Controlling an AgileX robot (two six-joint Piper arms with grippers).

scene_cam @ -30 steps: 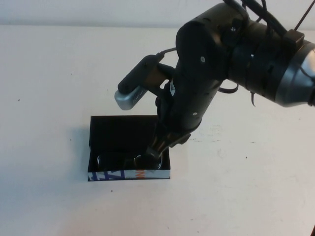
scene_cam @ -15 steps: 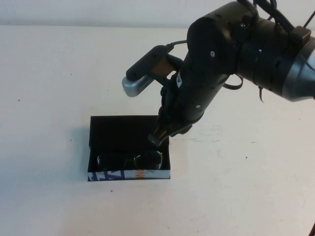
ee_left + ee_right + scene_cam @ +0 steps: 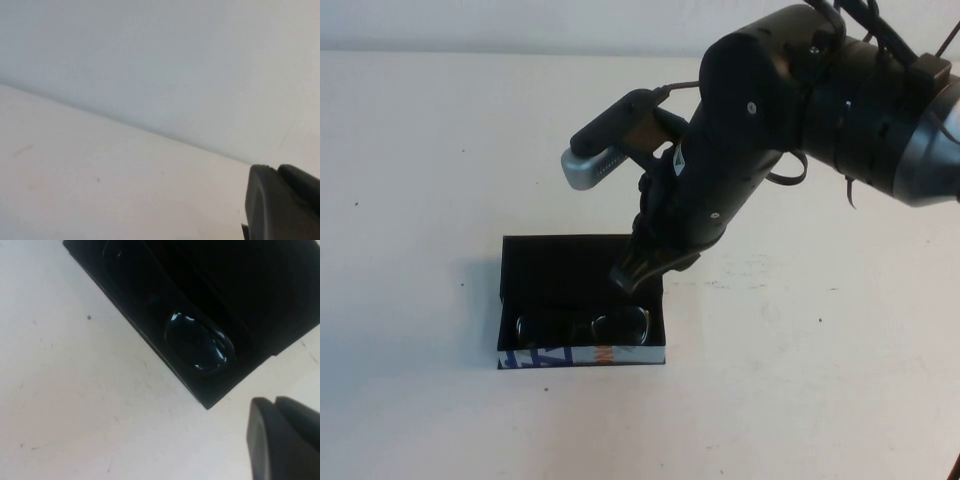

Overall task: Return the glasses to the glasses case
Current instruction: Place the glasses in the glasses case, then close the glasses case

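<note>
A: Where is the pair of black thick-framed plastic glasses (image 3: 585, 327) lying relative to the right tool (image 3: 626, 277)?

B: It is resting inside the black rectangular glasses case (image 3: 582, 300), along the white printed front edge nearest the robot, just below the tool tip and toward the robot's left. Its long axis is running left to right, parallel to that edge.

A: And the tool?

B: It is hanging over the case's right part, touching nothing; its fingers are looking closed together and are holding nothing. The right arm is reaching in from the right, wrist angled down and leftward.

A: The left tool (image 3: 282, 205)?

B: Only its dark edge is showing in the left wrist view, facing bare white table (image 3: 420, 150); it is closed on nothing. It is outside the high view, so the right arm is nearer.

A: What remains?

B: Probably closing the flap lid.
</note>
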